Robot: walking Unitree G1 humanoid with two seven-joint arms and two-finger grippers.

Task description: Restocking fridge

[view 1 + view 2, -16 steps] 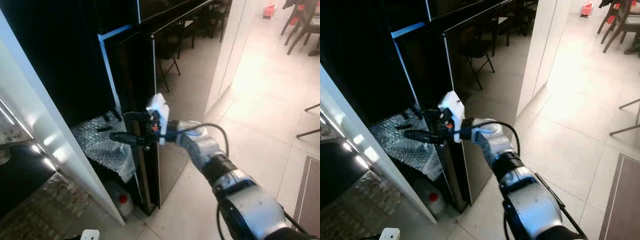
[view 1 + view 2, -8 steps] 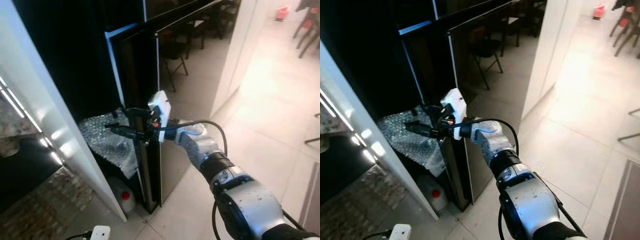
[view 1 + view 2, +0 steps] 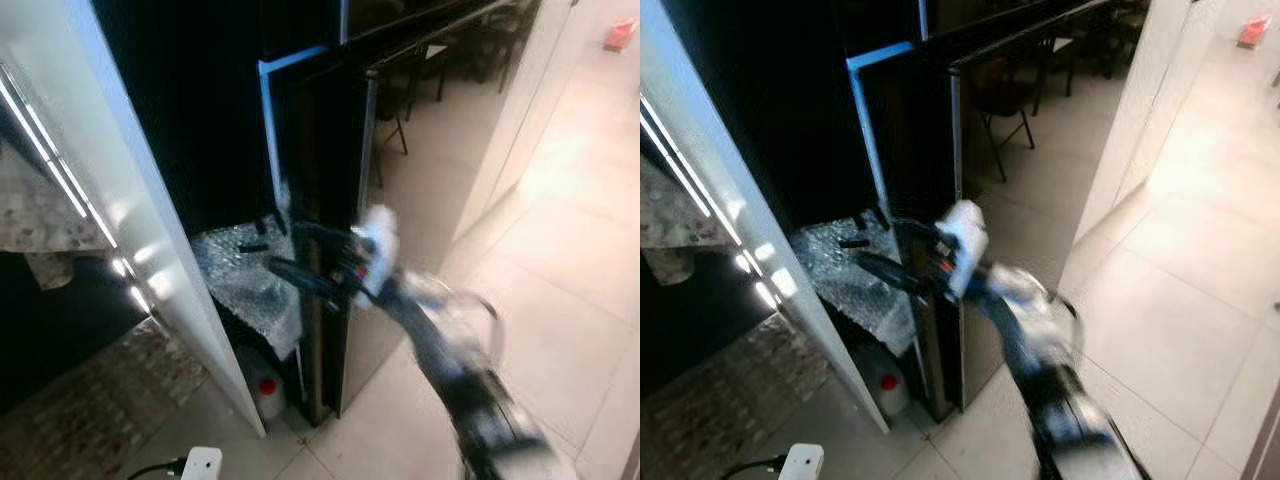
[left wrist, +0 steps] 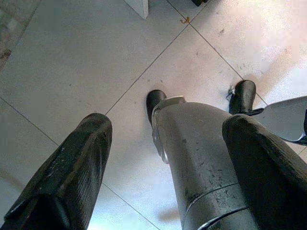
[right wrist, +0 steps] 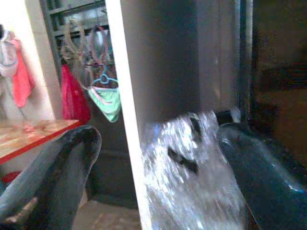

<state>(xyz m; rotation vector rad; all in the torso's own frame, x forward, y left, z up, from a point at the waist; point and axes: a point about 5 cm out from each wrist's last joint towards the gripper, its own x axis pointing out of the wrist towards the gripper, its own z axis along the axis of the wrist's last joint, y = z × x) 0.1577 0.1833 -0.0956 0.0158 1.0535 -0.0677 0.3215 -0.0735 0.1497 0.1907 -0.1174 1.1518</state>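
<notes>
1. Right end effector (image 3: 902, 262): two long black fingers (image 5: 57, 167), spread apart with nothing between them, at the edge of the fridge door in the centre of the frame. A white block sits at its wrist; the silver arm behind it is blurred in both eye views.
2. Fridge door (image 3: 335, 230): tall, flat, glossy black panel, seen nearly edge-on in the upper middle of the frame, with a thin pale blue lit strip along the frame beside it. Its face mirrors chairs and tiled floor.
3. Fridge interior: dark above; no contents can be made out.
4. Bubble wrap (image 3: 245, 280): crinkled, shiny, silvery sheet draped over a low ledge, centre left of the frame, with small dark pieces on it.
5. Plastic jug (image 3: 888, 388): translucent white, red cap, on the floor at lower centre beneath the wrap.
6. White panel (image 3: 150, 250): smooth, glossy, slanting across the left of the frame.
7. Floor (image 3: 1160, 300): large pale tiles with thin dark joints.
8. Right wrist view adds: clothes hangers (image 5: 103, 81), red and green garments, and a wooden table (image 5: 29, 136) with a red edge.
9. Left end effector (image 4: 163, 167): fingers wide apart, pointing down at floor tiles, the robot's grey leg and dark feet between them.
</notes>
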